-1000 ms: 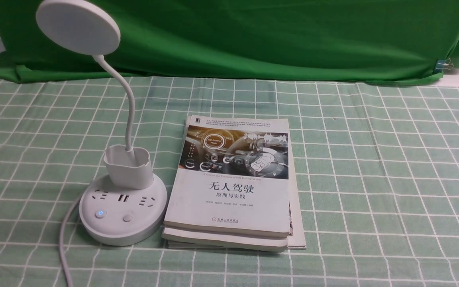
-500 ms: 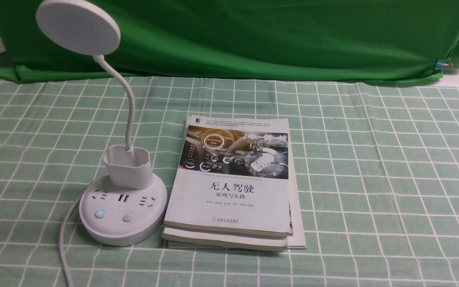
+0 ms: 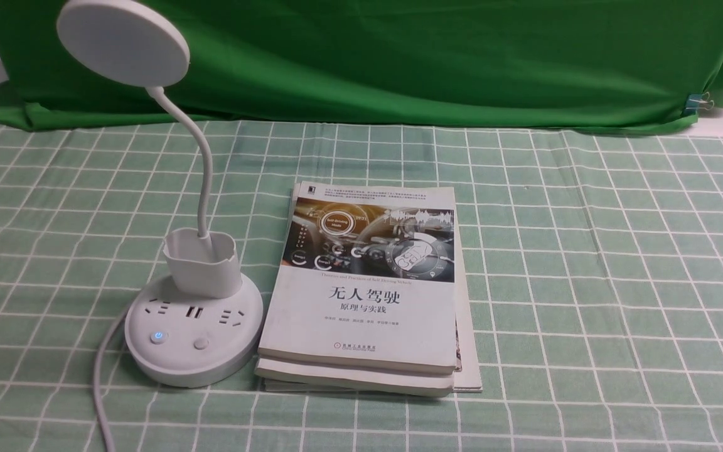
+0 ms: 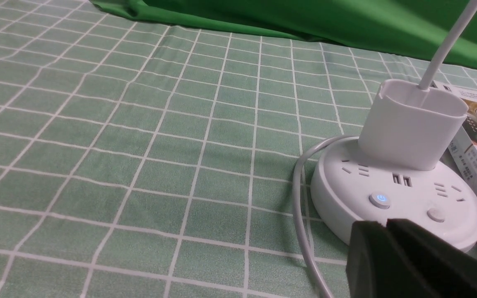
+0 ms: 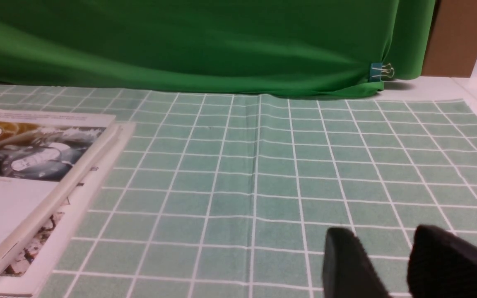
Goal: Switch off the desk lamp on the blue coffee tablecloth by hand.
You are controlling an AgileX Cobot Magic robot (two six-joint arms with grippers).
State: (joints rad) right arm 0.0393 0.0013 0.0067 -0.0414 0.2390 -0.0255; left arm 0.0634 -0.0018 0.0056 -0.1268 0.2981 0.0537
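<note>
The white desk lamp (image 3: 193, 333) stands at the left on the mint-green grid tablecloth (image 3: 587, 263), its disc head (image 3: 123, 41) raised on a thin neck above a small cup holder (image 3: 201, 263). On the round base, a blue-lit button (image 3: 158, 336) and a plain button (image 3: 201, 343) show. In the left wrist view the lamp base (image 4: 396, 194) lies just beyond my left gripper (image 4: 386, 223), which is shut and empty, short of the lit button (image 4: 379, 199). My right gripper (image 5: 381, 238) is open and empty over bare cloth.
A stack of books (image 3: 368, 289) lies right beside the lamp base. The lamp's white cable (image 3: 99, 383) runs toward the front edge. A dark green backdrop cloth (image 3: 399, 56) hangs at the back, with a binder clip (image 3: 700, 100) at its right end.
</note>
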